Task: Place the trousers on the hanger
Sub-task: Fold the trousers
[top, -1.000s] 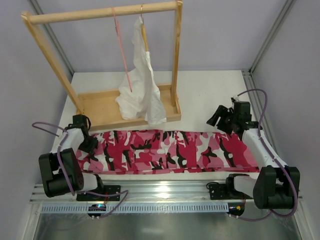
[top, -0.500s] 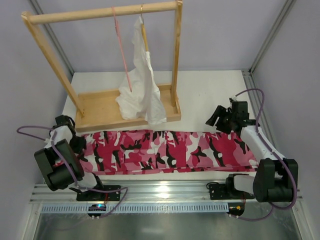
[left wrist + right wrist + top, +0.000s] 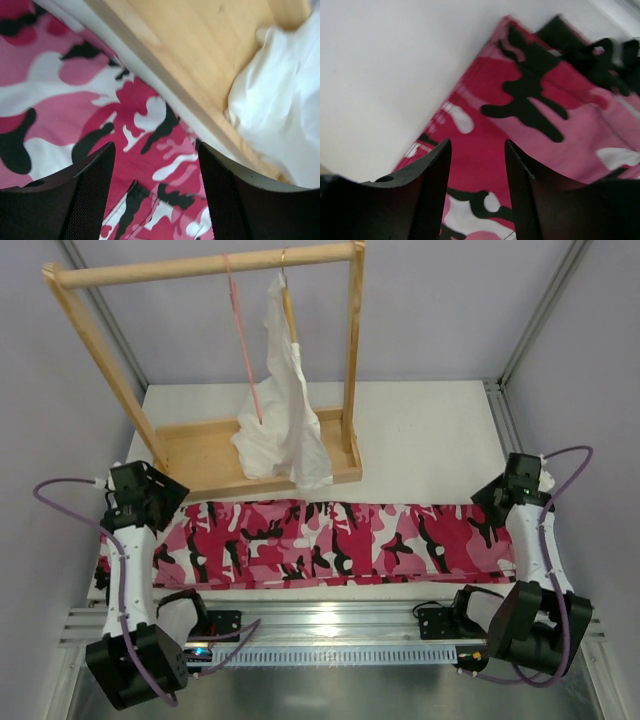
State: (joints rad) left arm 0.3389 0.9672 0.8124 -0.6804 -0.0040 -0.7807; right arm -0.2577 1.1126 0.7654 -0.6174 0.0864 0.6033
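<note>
Your left end effector (image 3: pixel 154 150): released, empty, above the 9 o'clock end of the trousers (image 3: pixel 330 540). Your right end effector (image 3: pixel 477 145): released, empty, over their 3 o'clock end. Garment lies flat along the 6 o'clock edge of the worktop (image 3: pixel 420 430). Pink hanger (image 3: pixel 245 350): hung on the wooden rack (image 3: pixel 200 268), 11 o'clock.

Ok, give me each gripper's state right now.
Left gripper: open, empty, over the trousers.
Right gripper: open, empty.

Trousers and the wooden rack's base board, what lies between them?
Only a narrow strip of bare white table separates the trousers from the rack base. It shows in the top view and, closer, in the left wrist view.
</note>
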